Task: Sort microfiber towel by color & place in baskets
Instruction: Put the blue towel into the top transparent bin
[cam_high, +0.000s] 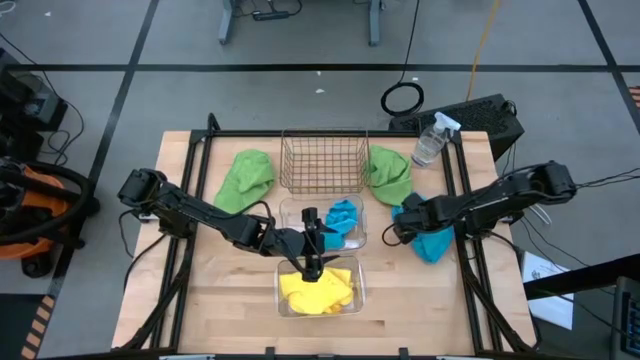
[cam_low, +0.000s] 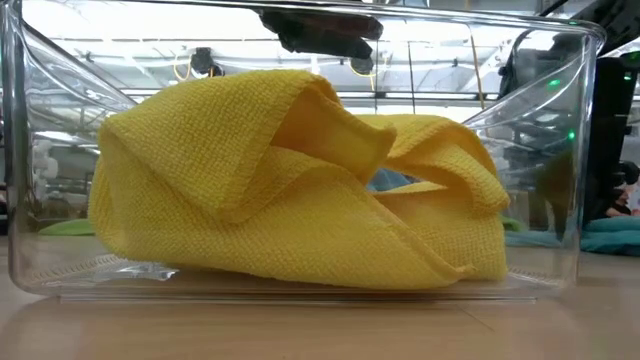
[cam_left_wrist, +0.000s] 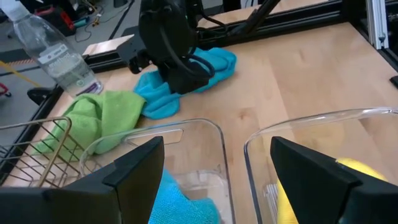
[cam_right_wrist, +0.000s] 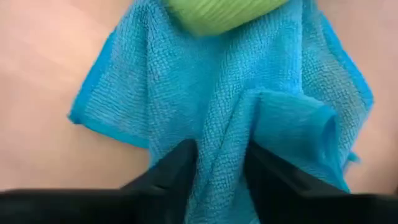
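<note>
My left gripper (cam_high: 312, 252) hangs open over the near clear basket (cam_high: 283, 300), which holds yellow towels (cam_low: 300, 190). In the left wrist view its fingers straddle the gap between both clear baskets (cam_left_wrist: 214, 180). The middle clear basket (cam_high: 290, 208) holds one sky blue towel (cam_high: 343, 218). The copper wire basket (cam_high: 323, 160) stands behind it. Green towels lie on the table at its left (cam_high: 245, 178) and right (cam_high: 388, 172). My right gripper (cam_high: 405, 222) is closing on the second blue towel (cam_high: 432, 240), which lies on the table right of the baskets. My right gripper has a raised fold (cam_right_wrist: 217, 149) of the blue towel between its two parted fingers (cam_right_wrist: 177, 171), coming down at it from above. The rest of the towel lies spread on the table, one edge tucked under the green towel (cam_right_wrist: 217, 12). It is slack.
A clear spray bottle (cam_high: 430, 140) stands at the far right corner, behind the right green towel. A black frame rail (cam_high: 465, 210) runs along the table's right side. Bare wood shows at the table's near left (cam_high: 220, 290) and near right (cam_high: 420, 300).
</note>
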